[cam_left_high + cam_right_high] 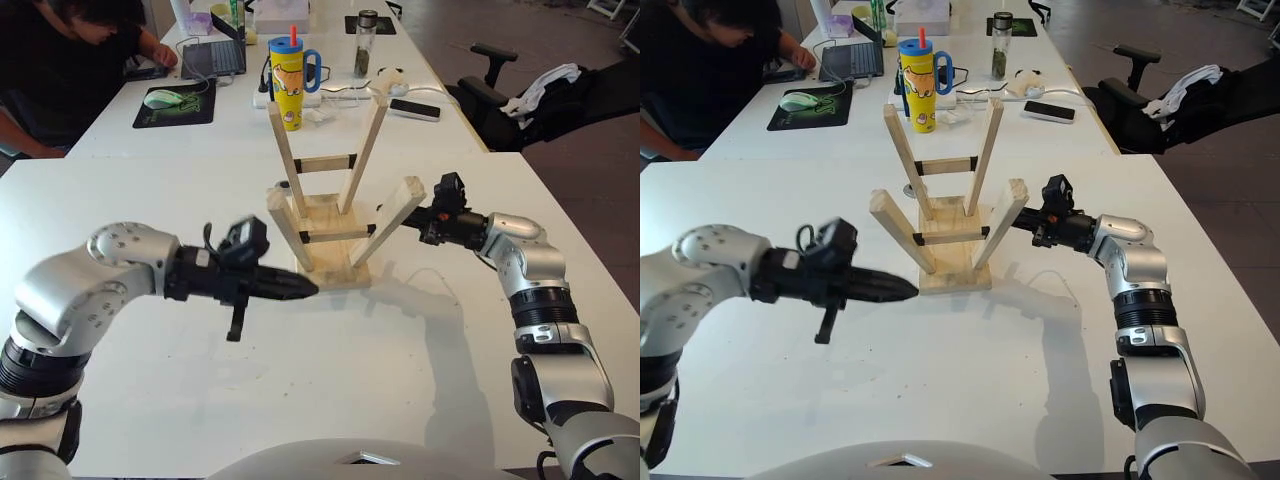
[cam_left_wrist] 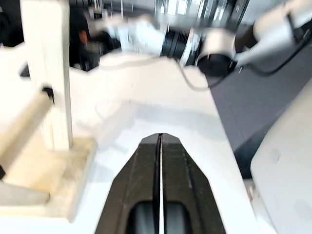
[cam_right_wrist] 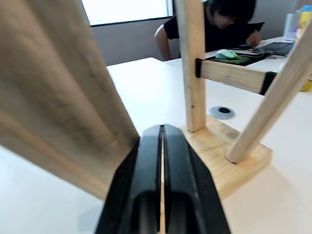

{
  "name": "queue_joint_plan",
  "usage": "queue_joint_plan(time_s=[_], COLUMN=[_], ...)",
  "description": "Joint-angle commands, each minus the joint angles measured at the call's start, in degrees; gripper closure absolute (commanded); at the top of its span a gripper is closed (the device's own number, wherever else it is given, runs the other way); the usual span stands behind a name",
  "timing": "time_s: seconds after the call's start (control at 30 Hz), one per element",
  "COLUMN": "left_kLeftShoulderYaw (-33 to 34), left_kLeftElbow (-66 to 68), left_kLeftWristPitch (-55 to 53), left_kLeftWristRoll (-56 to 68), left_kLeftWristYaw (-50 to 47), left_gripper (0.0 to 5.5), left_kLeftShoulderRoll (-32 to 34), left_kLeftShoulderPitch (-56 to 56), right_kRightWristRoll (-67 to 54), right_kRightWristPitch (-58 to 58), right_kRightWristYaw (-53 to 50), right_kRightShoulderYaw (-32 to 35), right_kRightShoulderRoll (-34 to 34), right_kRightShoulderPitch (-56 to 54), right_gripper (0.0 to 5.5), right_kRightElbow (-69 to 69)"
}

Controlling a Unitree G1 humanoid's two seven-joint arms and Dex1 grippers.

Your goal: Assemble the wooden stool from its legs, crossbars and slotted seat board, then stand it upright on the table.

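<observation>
The wooden stool stands upside down at the table's middle, its seat board (image 1: 335, 268) flat on the table and all its legs pointing up. Crossbars (image 1: 326, 163) join the legs. My left gripper (image 1: 306, 288) is shut and hovers high over the table, its tip just left of the board's near corner (image 2: 73, 161) and beside the front-left leg (image 2: 46, 73). My right gripper (image 1: 419, 222) is shut too, its tip reaching past behind the upper part of the slanted front-right leg (image 1: 399, 216). In the right wrist view that leg (image 3: 63, 97) is close beside the shut fingers (image 3: 146, 165).
Behind the stool stand a yellow cup (image 1: 289, 82), a bottle (image 1: 367, 45), a phone (image 1: 414, 109), a laptop (image 1: 214, 55) and a mouse on a mat (image 1: 165, 98). An office chair (image 1: 500, 92) sits at the back right. A cable grommet (image 3: 224, 111) lies by the board.
</observation>
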State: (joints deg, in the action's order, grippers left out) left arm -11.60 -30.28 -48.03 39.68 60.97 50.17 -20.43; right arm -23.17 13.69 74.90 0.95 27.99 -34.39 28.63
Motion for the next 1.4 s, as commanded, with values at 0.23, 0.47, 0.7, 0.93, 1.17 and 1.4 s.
queue_joint_plan(time_s=[0.23,0.47,0.7,0.93,1.17,1.4], left_kLeftShoulderYaw=[-18.2,-16.8,-14.9,-13.2,-11.4,-1.5], left_kLeftElbow=[14.4,21.3,26.4,30.1,31.8,26.3], left_kLeftWristPitch=[11.2,13.3,15.6,17.9,19.1,19.2], left_kLeftWristRoll=[-27.7,-33.6,-36.6,-39.1,-40.9,-41.1], left_kLeftWristYaw=[-8.8,-11.0,-10.6,-10.1,-12.8,-26.7], left_gripper=[5.49,5.49,5.49,5.49,5.49,5.49], left_kLeftShoulderRoll=[-3.8,-3.8,-3.2,-3.5,-5.1,-9.6], left_kLeftShoulderPitch=[7.2,7.3,5.6,5.7,6.3,17.3], right_kRightWristRoll=[0.3,0.2,6.1,9.8,10.0,7.7], right_kRightWristPitch=[2.8,3.9,-0.5,-3.7,1.9,7.1], right_kRightWristYaw=[2.0,-6.1,-18.0,-21.7,-29.8,-37.6], right_kRightShoulderYaw=[-8.1,-12.2,-15.9,-19.3,-16.4,-1.8], right_kRightShoulderRoll=[-4.2,-13.2,-20.2,-22.8,-19.2,-9.8], right_kRightShoulderPitch=[5.2,10.8,12.9,13.4,24.9,38.6], right_gripper=[5.50,5.50,5.50,5.50,5.50,5.50], right_kRightElbow=[-12.0,-17.8,-17.0,-14.3,-26.0,-38.7])
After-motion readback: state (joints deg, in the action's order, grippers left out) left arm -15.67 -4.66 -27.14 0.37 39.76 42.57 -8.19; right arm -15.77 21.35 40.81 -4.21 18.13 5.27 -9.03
